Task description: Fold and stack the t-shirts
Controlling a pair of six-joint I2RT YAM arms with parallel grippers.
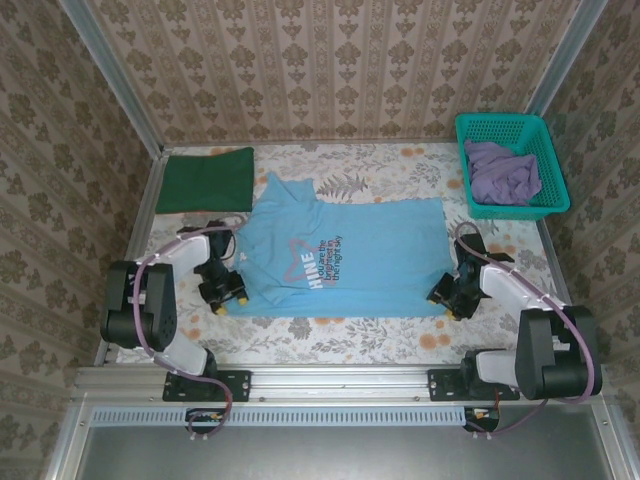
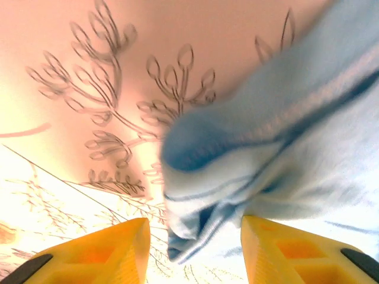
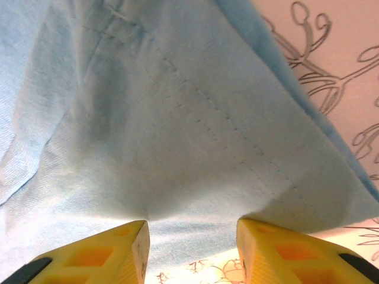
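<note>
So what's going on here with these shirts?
Two arms are working on the light blue t-shirt spread flat on the table. The left end effector and right end effector each straddle one edge, jaws apart. A dark green t-shirt lies folded far left; a purple t-shirt sits in the teal basket.
</note>
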